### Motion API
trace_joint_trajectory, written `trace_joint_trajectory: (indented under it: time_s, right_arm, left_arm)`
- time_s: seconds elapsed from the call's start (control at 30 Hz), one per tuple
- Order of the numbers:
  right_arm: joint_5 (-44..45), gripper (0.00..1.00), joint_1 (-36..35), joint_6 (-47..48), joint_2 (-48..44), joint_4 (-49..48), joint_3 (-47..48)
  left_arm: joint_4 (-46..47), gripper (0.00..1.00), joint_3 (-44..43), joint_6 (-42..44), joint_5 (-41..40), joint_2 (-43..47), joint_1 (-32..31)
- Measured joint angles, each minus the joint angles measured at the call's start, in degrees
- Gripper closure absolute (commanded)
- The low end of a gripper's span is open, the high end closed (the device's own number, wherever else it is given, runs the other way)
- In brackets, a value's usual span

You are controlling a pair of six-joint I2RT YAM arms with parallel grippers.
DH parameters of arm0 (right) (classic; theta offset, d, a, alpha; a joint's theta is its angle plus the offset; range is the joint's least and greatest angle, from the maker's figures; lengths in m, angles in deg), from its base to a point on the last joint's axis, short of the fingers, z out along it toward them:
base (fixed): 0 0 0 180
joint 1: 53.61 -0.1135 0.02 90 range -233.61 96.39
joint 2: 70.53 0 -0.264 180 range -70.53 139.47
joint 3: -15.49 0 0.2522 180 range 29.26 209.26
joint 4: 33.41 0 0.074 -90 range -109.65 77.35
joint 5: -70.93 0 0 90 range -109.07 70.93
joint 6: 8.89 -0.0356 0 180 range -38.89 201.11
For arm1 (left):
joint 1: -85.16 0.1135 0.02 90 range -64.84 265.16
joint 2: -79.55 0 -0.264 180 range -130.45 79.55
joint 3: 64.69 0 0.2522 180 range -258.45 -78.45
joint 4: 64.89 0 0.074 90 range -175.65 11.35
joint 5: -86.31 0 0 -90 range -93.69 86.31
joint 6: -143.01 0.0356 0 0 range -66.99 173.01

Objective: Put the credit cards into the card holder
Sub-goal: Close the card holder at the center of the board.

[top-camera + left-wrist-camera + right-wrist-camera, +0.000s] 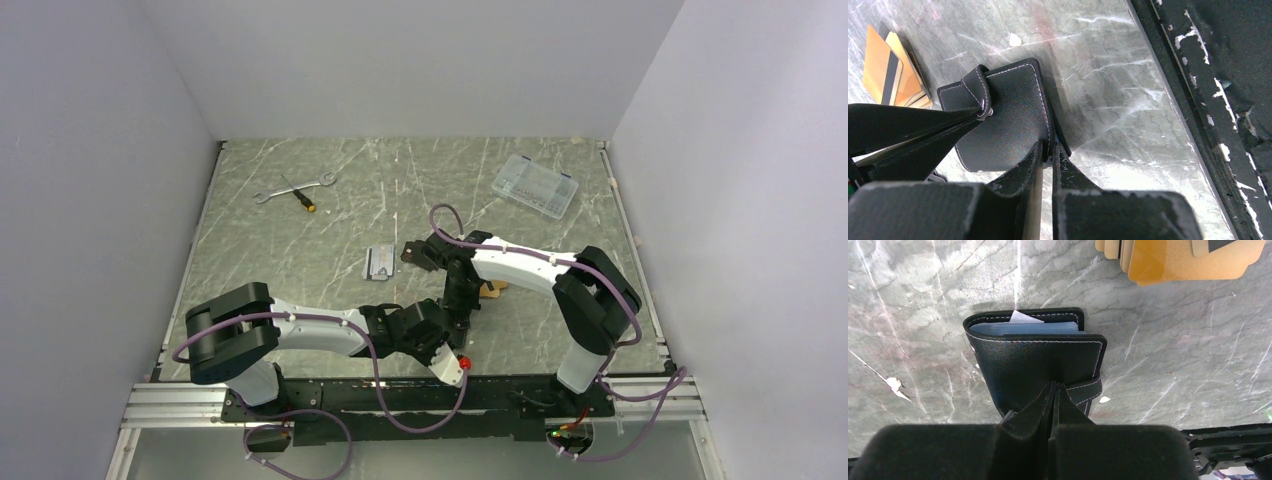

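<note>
Near the counter front, both arms pinch the card holder.
Left fingers clamp its edge, right fingers its snap tab; peel slowly against that anchor. Credit cards lie just beside.

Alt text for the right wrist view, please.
The right gripper is shut at the snap tab of the black card holder, whose pale blue inside shows at its far side. A stack of orange credit cards lies apart on the table.
</note>
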Motion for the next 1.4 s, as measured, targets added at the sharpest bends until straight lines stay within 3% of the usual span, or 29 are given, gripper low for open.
trace_joint_trajectory:
  time_s: [0.53, 0.6, 0.63, 0.73, 1.07, 1.4]
  right_arm:
    - [1.73, 1.00, 0.02, -2.16, -2.47, -2.89, 0.00]
    - [1.75, 0.75, 0.02, -2.03, -2.49, -2.89, 0.02]
    - [1.86, 0.68, 0.02, -1.88, -2.49, -2.45, 0.20]
    - [2.89, 0.63, 0.04, -0.68, -2.56, 0.20, 2.32]
    - [3.93, 0.60, -5.20, -0.02, -2.89, 5.40, 4.33]
    - [4.33, 0.70, -5.68, -0.90, -2.67, 6.64, 2.38]
  left_arm:
    - [-0.04, 1.00, -0.02, 0.00, 0.02, -0.02, 0.00]
    - [-0.04, 1.00, -0.02, 0.00, 0.02, -0.02, 0.00]
    - [-0.04, 1.00, -0.02, 0.00, 0.02, -0.02, 0.00]
    - [-0.04, 1.00, -0.02, 0.00, 0.02, 0.00, 0.00]
    - [-0.42, 1.00, -0.28, 0.00, 0.02, -0.13, 0.00]
    - [-0.63, 1.00, -0.44, 0.00, 0.04, -0.22, 0.00]
